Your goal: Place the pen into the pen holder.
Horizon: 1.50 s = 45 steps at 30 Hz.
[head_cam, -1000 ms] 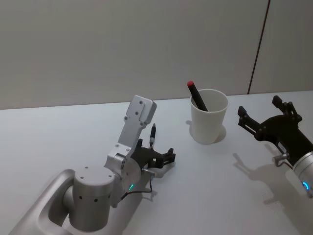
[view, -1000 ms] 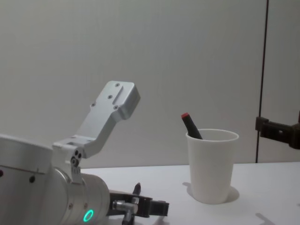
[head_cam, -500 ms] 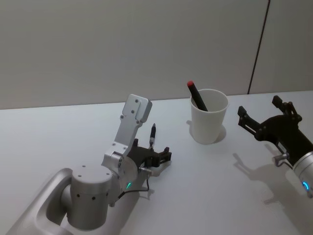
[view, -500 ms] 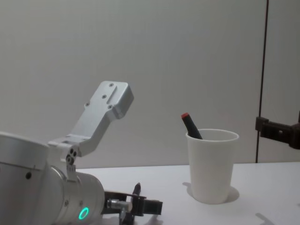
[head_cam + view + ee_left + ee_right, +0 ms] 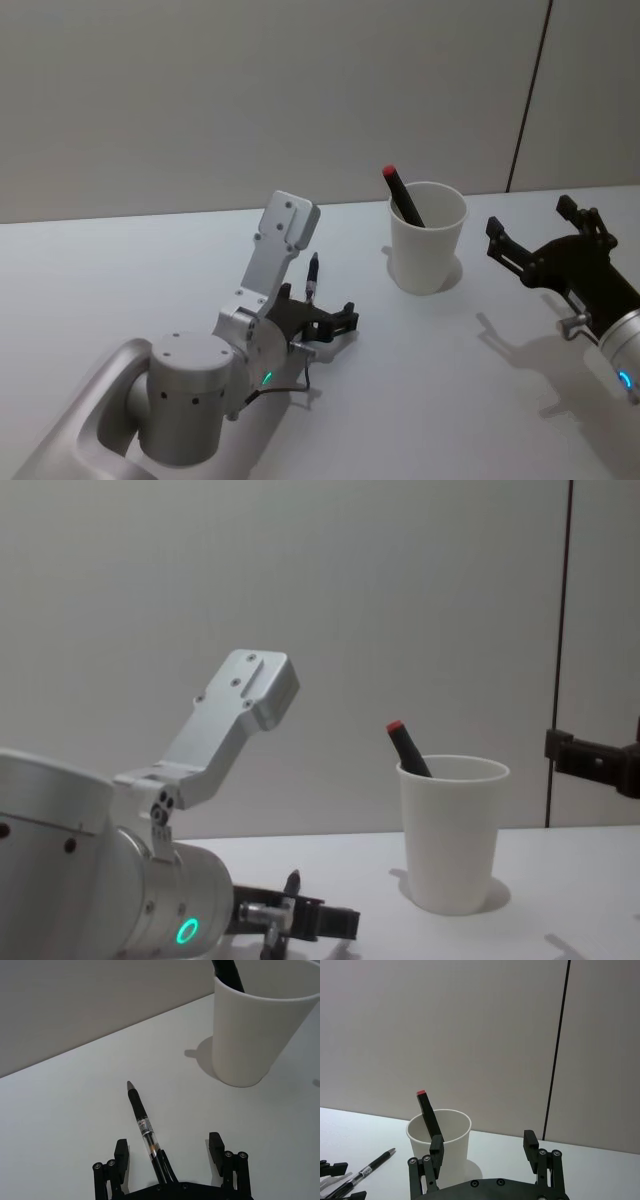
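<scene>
So, the fingers of the left gripper are spread wide and gripping nothing. They sit low over the table, one on each side of the pen, and neither one touches it as far as I can see. The pen is black with a clear bit in the middle. It lies flat on the table with its tip pointing to the far side, and its back end runs in under the gripper between the two fingers.

The pen holder is a plain white paper cup standing upright, to the right of the pen and farther back, well apart from it. It's already got a black marker with a red end leaning in it, poking out over the rim on the left.

Over on the right, the right gripper hangs above the table near the cup, fingers released too, nothing in them.
</scene>
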### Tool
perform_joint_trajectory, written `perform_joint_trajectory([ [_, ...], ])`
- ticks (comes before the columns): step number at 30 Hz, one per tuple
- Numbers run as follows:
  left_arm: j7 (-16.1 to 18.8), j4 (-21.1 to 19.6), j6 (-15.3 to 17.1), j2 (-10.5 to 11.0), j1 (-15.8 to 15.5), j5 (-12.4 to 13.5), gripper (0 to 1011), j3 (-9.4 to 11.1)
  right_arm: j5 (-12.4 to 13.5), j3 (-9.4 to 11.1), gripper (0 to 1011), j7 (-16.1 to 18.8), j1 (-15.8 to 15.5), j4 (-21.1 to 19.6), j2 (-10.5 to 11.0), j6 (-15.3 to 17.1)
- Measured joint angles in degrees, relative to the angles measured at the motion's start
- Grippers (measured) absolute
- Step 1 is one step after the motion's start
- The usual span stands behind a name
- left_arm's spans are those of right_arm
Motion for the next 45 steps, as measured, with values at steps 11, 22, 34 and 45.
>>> perform_joint_trajectory([
  [11, -0.35, -0.12, 0.71, -0.43, -0.04, 0.52, 1001, -0.02, 0.0, 0.0, 1002, 0.0, 0.0, 0.0, 0.0, 0.0],
  [22, 0.21, -0.15, 1.27, -0.84, 0.13, 0.45, 1001, -0.32, 0.0, 0.0, 1001, 0.0, 0.0, 0.0, 0.0, 0.0],
  [34, 0.68, 0.03, 1.43, -1.32, 0.33, -0.89, 1001, -0.87, 0.0, 0.0, 1001, 0.0, 0.0, 0.0, 0.0, 0.0],
  [45, 0.74, 0.19, 1.42, -1.54, 0.39, -1.41, 942, -1.11, 0.0, 0.0, 1002, 0.0, 0.0, 0.0, 0.0, 0.0],
])
